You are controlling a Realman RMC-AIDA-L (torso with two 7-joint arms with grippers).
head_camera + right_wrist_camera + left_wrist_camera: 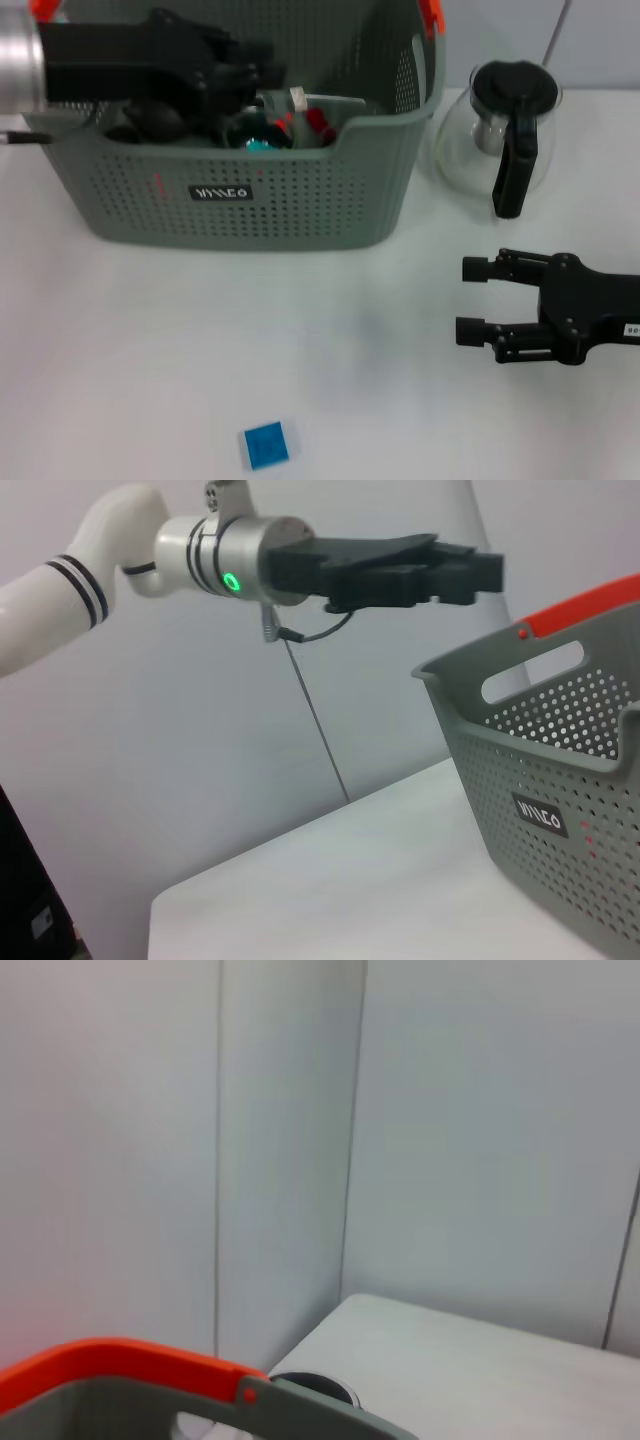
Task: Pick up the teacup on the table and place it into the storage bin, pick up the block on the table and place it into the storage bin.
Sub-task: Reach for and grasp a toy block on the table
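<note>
The grey perforated storage bin point(300, 200) stands at the back left of the table, and its orange handle tip point(120, 1360) shows in the left wrist view. My left gripper point(262, 70) hovers over the bin's open top and also appears in the right wrist view point(480, 570) above the bin point(560, 780). Just beneath it, inside the bin, sits a small teal and red thing that looks like the teacup point(262, 137); it is not held. The blue block point(266, 444) lies flat near the front edge. My right gripper point(475, 298) rests open at the right, empty.
A glass coffee pot point(470, 130) with a black lid and handle stands right of the bin, behind my right gripper. Other dark and red items lie in the bin. White tabletop stretches between the bin, the block and the right arm.
</note>
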